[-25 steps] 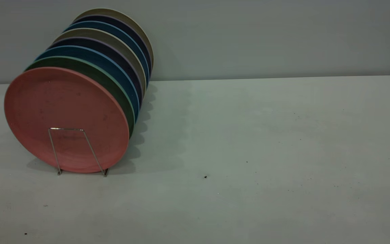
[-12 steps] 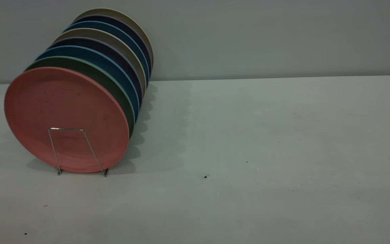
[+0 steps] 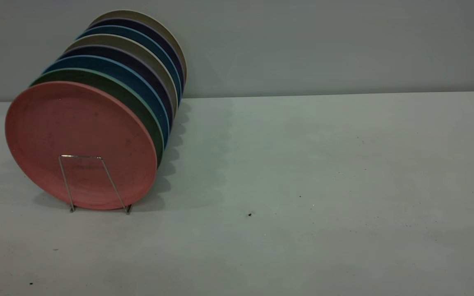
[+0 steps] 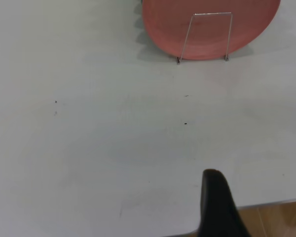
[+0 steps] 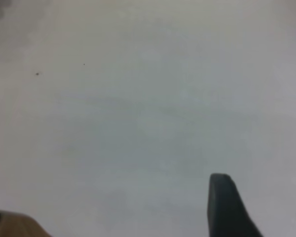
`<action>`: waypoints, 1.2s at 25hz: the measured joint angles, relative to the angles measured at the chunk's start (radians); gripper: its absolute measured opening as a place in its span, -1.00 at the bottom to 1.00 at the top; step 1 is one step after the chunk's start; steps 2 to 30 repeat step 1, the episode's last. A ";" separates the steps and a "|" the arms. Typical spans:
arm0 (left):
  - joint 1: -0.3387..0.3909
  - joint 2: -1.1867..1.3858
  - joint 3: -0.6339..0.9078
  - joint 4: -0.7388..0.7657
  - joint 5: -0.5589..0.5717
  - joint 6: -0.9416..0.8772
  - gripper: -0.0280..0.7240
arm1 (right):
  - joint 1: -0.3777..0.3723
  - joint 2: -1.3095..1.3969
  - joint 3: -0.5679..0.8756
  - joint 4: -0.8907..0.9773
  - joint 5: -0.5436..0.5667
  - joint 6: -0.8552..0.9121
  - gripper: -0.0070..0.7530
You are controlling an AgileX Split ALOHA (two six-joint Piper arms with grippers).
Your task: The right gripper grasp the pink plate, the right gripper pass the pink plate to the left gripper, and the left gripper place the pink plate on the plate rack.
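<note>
The pink plate (image 3: 80, 131) stands upright in the front slot of the plate rack (image 3: 65, 181), at the table's left. Its lower part shows in the left wrist view (image 4: 163, 24) behind the rack's front wire loop (image 4: 186, 37). Neither arm shows in the exterior view. The left gripper (image 4: 264, 197) is far from the plate, over the table's near edge; one black finger (image 4: 217, 202) shows with nothing next to it, so it reads as open and empty. The right gripper (image 5: 261, 197) hovers over bare table, open and empty, with a wide gap between its fingers (image 5: 227, 207).
Behind the pink plate stand several more plates in the rack: a green one (image 3: 138, 102), blue, dark purple and beige ones. The grey table (image 3: 303, 164) runs to the right. Its edge, with wooden floor (image 4: 276, 217) beyond, lies under the left gripper.
</note>
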 joint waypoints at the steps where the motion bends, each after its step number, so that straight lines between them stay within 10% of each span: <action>1: 0.000 0.000 0.000 0.000 0.000 0.000 0.29 | 0.000 0.000 0.000 0.000 0.000 0.000 -0.02; 30: 0.000 0.000 0.000 0.000 0.000 0.000 0.29 | 0.000 0.000 0.000 0.000 0.000 0.000 -0.02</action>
